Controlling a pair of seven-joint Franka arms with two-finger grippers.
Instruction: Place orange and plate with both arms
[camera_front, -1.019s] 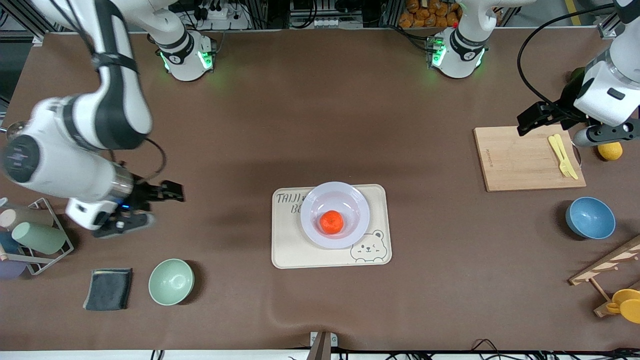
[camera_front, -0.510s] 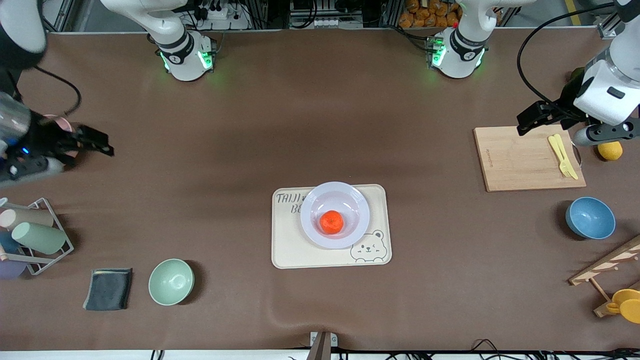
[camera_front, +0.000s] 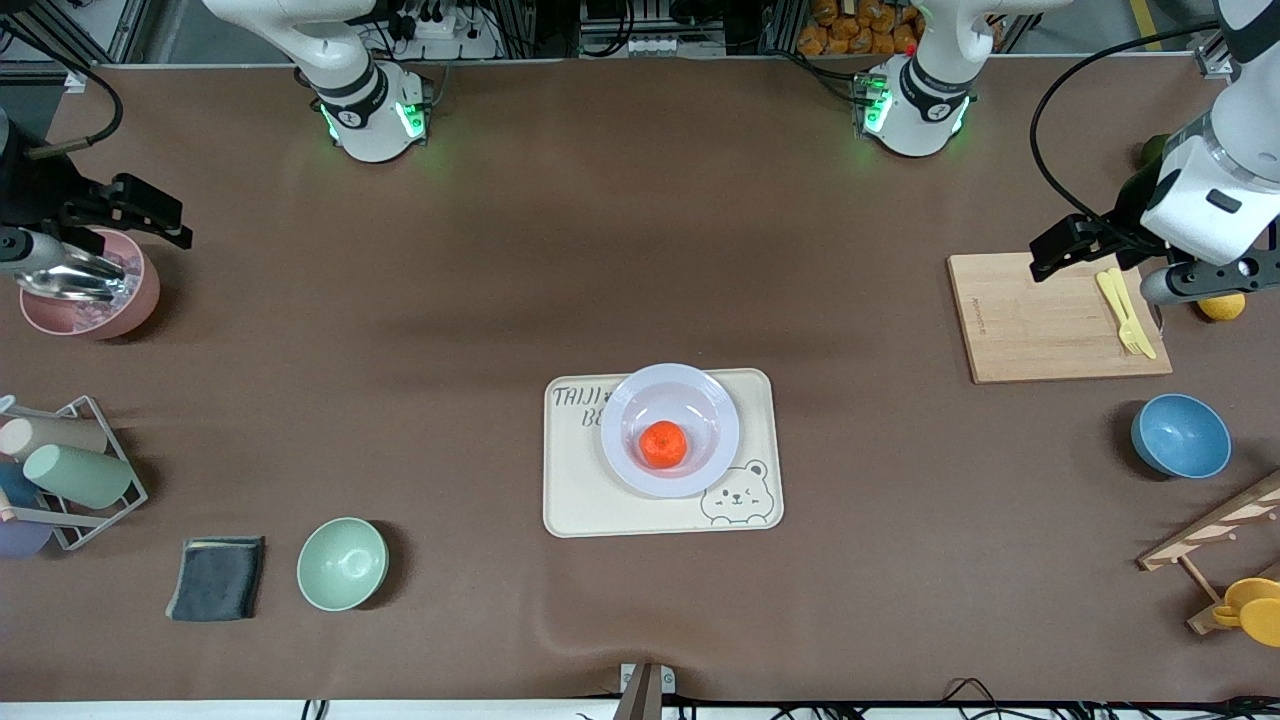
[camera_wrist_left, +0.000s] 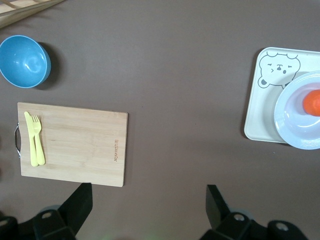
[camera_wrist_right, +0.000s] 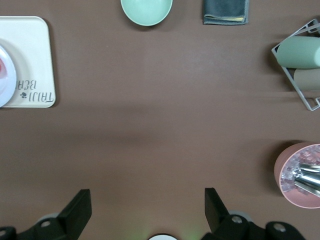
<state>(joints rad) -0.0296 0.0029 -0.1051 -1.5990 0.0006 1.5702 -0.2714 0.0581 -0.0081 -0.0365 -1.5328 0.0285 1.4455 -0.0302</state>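
Orange (camera_front: 662, 444): sits in the well of the plate (camera_front: 715, 398), small, round, dimpled bright skin
Plate: glossy pale lavender, wide rim, resting on the cream bear-printed tray (camera_front: 580, 495) mid-table
Progress: both placements look done; nothing seems left but parking the arms
Left gripper (camera_wrist_left: 147, 207): fingers spread wide, empty, over bare table just beside the bamboo cutting board (camera_front: 1040, 330)
Right gripper (camera_wrist_right: 145, 210): spread wide, empty, over bare table near the pink bowl (camera_front: 95, 310)
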